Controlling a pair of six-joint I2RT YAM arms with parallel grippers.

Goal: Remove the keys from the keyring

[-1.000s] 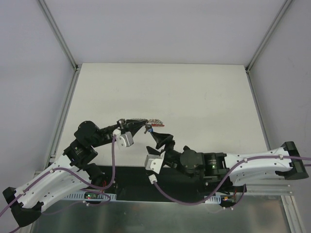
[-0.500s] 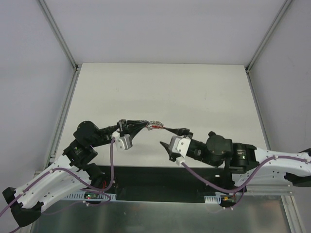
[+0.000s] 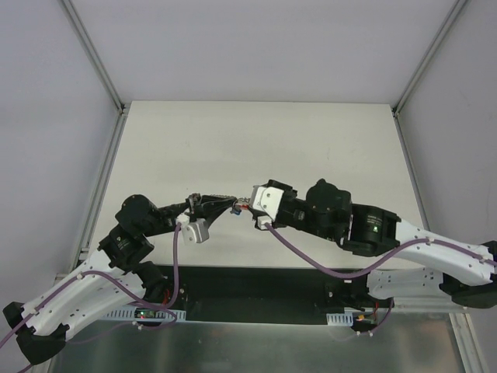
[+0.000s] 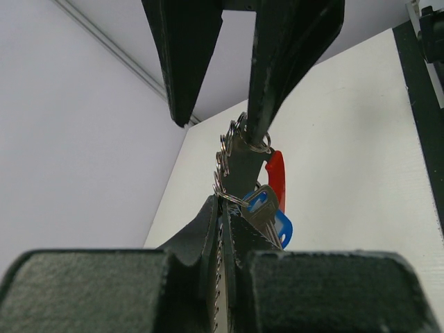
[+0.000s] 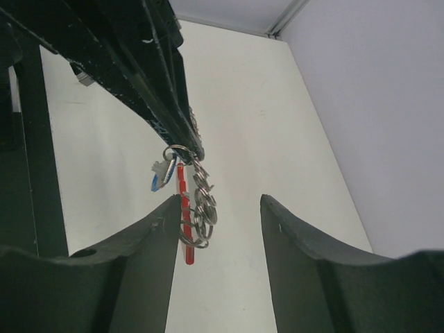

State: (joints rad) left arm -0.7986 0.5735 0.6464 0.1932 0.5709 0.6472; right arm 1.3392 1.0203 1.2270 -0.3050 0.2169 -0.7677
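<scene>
Aloft, keyring (image 5: 184,215) between closed left fingers (image 4: 200,232); right fingers (image 5: 305,257) apart.

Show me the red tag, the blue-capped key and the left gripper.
red tag (image 4: 277,179), left wrist view, middle of the flat plastic.
blue-capped key (image 4: 282,229), left wrist view, its blue head.
left gripper (image 4: 223,216), left wrist view, between its shut fingertips.

Bright, even light — soft shadows, nearest fingers (image 4: 90,291) blurred.
</scene>
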